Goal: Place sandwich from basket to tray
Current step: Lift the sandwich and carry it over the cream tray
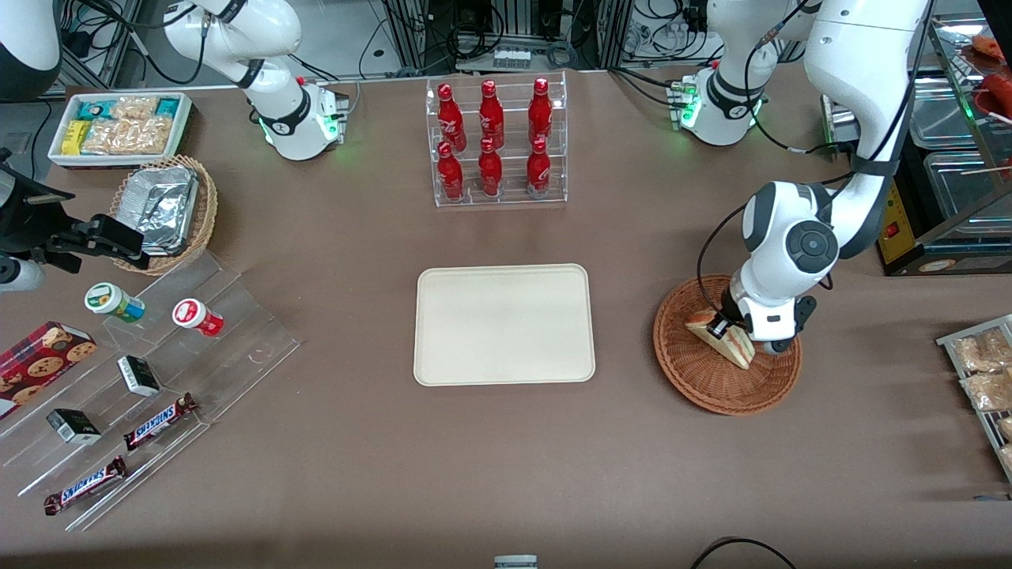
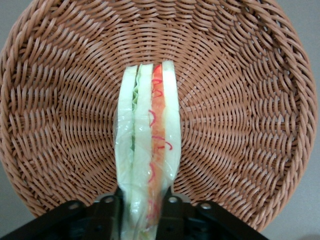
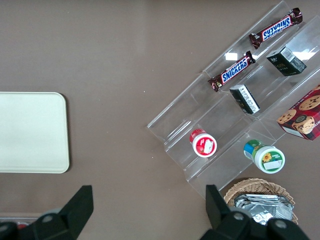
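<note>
Front view – gripper: the left arm's gripper [image 1: 721, 325] is down inside the basket [image 1: 704, 383], at the sandwich [image 1: 726, 338], which lies at about the middle of the basket
Front view – sandwich: a pale wedge with a tan crust edge and a red-orange layer showing, resting on the weave or only just off it; which of the two cannot be told from here
Front view – tray: the tray [image 1: 504, 324] lies flat at mid-table with nothing on it, well apart from the basket, toward the parked arm's end
Front view – bottle rack: a clear rack of red bottles [image 1: 496, 142] stands farther from the camera than the tray, off the straight path between basket and tray
Wrist view – jaws: the two dark fingers [image 2: 111, 212] stand narrow, one against each bread face of the sandwich [image 2: 147, 150], so the gripper [image 2: 141, 214] appears closed on it at its near end
Wrist view – basket: the woven floor [image 2: 235, 110] fills the background all round the wedge
Parked-arm view – tray: two bare corners of the tray [image 3: 32, 132] show, beside the clear stepped stand [image 3: 235, 107] of snacks
Step in hand: the pick, judged as grasp made and lift not yet clearly begun
Next move calls for: a straight rise clear of the basket rim, then a level carry to the tray, keeping the soft bread from being crushed or slipping
</note>
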Tool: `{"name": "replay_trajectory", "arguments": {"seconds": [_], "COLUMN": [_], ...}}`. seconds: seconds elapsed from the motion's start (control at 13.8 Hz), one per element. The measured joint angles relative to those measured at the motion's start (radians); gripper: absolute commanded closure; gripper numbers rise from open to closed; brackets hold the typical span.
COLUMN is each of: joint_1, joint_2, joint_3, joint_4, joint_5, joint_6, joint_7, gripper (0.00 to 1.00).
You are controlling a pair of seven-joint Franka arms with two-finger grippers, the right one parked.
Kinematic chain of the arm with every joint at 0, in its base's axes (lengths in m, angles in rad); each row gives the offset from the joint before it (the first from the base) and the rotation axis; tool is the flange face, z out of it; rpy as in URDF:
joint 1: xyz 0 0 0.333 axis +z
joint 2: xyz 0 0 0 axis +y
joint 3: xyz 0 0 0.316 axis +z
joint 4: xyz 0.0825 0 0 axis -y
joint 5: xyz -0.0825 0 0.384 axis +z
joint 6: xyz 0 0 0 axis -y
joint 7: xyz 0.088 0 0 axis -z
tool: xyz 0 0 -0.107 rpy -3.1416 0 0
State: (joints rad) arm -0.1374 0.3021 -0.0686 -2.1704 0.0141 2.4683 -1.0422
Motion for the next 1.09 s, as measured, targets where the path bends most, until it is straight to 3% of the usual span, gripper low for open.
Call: {"name": "replay_trajectory", "arguments": {"seconds": [0.36, 0.73, 1.09], "joint_1": [0.000, -0.011, -0.126], "joint_2": [0.000, -0.005, -0.009], "joint_3": [0.000, -0.004, -0.010], "joint_4": [0.014, 0.106, 0.168], "joint_5": [0.078, 0.134, 0.161], "joint_6": [-0.020, -0.239, -0.376], "joint_7": [0.000, 0.130, 0.225], "gripper": [1.00, 1.00, 1.00]}}
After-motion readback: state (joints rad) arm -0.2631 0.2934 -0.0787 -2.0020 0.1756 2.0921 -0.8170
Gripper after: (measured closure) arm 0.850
